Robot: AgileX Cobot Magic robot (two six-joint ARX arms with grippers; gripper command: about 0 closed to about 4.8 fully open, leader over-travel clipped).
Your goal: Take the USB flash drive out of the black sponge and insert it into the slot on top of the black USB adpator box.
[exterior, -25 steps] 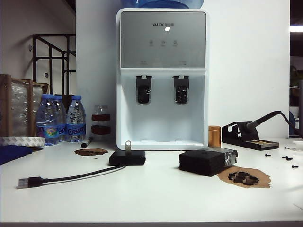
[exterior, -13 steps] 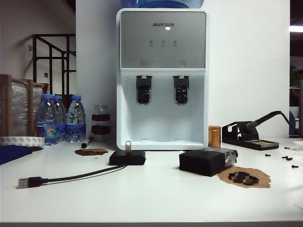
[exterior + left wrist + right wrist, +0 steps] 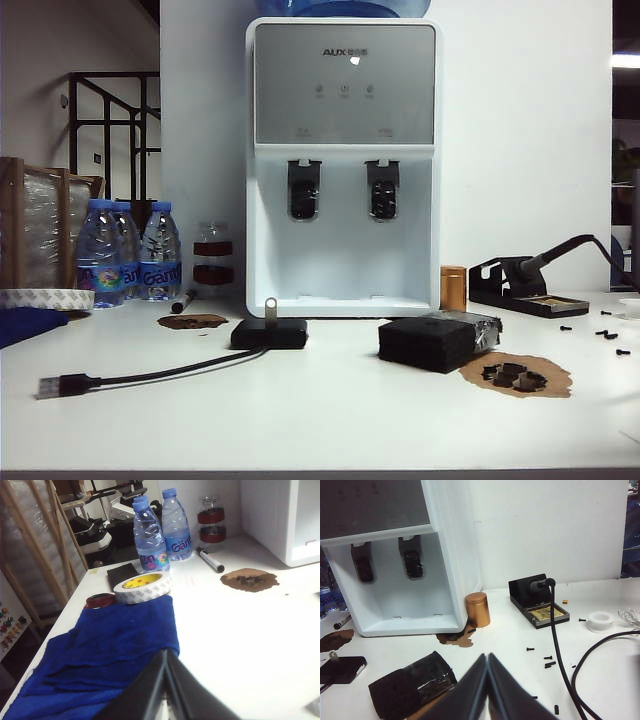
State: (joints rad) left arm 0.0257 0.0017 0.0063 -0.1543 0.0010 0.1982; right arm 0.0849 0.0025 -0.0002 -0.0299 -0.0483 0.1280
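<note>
Slim silver USB flash drive (image 3: pixel 270 307) upright in black USB adpator box (image 3: pixel 269 333), left hand (image 3: pixel 166 661) and right hand (image 3: pixel 487 663) clenched, empty

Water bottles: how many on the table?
2. Both stand at the table's back left by the water dispenser: one nearer the table edge, one beside it toward the dispenser. A third may hide behind.

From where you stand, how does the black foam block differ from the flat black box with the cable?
The black sponge is thicker and bulkier; the black USB adpator box is low and flat. The sponge has glossy tape round one end; the box trails a cable. The USB flash drive stands upright in the box, none shows in the sponge. Both are black and rest on the table.
</note>
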